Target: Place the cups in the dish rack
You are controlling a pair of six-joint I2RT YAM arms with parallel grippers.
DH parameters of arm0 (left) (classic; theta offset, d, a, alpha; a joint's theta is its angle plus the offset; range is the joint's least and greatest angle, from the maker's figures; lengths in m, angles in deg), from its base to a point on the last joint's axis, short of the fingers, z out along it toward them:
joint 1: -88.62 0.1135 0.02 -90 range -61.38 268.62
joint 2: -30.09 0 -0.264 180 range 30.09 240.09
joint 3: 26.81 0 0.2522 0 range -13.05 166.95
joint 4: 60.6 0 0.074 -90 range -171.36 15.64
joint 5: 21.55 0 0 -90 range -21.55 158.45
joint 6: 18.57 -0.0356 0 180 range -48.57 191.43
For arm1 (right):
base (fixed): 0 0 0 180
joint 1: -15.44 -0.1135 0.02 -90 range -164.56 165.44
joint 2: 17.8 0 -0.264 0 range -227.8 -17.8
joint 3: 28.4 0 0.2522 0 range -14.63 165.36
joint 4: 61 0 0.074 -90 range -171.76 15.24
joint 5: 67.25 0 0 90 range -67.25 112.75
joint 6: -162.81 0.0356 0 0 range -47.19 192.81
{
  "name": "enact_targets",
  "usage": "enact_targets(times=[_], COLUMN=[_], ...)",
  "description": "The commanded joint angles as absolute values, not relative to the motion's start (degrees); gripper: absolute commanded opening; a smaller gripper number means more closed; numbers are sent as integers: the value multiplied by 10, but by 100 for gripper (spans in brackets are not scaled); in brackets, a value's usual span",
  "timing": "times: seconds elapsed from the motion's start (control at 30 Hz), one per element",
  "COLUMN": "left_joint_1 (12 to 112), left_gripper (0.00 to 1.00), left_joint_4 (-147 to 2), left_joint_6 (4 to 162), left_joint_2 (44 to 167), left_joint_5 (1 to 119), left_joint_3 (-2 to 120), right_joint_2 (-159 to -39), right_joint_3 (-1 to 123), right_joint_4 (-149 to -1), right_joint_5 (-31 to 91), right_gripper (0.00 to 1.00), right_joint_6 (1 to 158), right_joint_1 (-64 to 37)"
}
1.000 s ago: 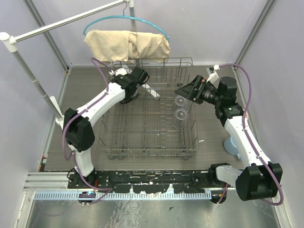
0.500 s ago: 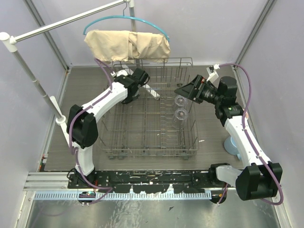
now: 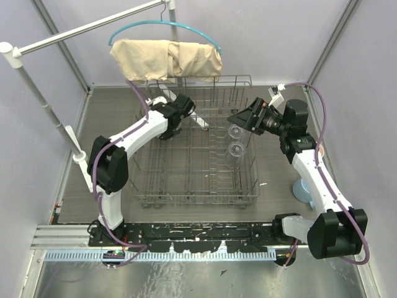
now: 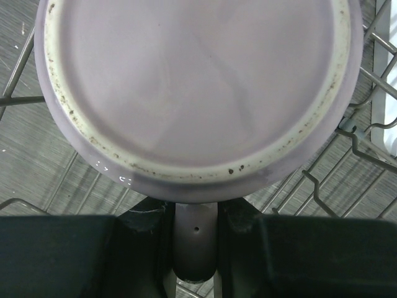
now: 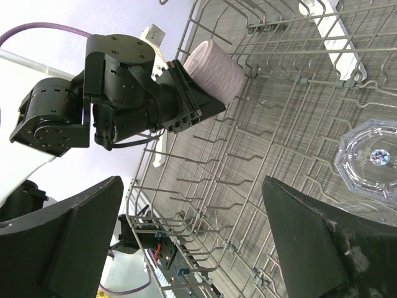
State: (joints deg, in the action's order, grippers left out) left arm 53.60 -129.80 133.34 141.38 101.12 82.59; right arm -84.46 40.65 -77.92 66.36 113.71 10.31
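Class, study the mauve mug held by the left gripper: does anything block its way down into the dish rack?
Nothing visible does. The mauve mug in the left gripper hangs inverted among bare dish rack wires; the tumblers sit far right.

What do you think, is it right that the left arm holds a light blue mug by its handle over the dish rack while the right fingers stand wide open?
Not quite: the mug is mauve-pink, not light blue, as the left wrist view shows. The left fingers do grip its handle over the dish rack, and the right fingers stand wide open.
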Motion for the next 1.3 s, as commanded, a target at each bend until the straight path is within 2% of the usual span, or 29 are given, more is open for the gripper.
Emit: enact_targets(times=[0.0,0.33,0.63,1.03,1.27], left_joint_1=[534,523,519,522,524], left_gripper=[0,0,0,0,0], left_joint_4=[-1260,-1267,-1259,-1250,-1279], left_joint_6=[1353,1374,1322,1373,1381], left_joint_2=[1409,1423,1404,1412,1456], left_joint_5=[1046,1051,1074,1064,1068], left_joint_3=[824,815,834,783,828], right_joint_2=[-843,-851,-859,-850,-853], right_joint_3=[404,404,406,393,394], right_joint_4=[-742,-739,-730,-723,-723], right_joint_5=[676,679,683,686,687], right_gripper=[100,100,100,100,100], right_joint_6=[1141,1143,1149,1156,1155], right_joint_1=[105,106,105,105,105])
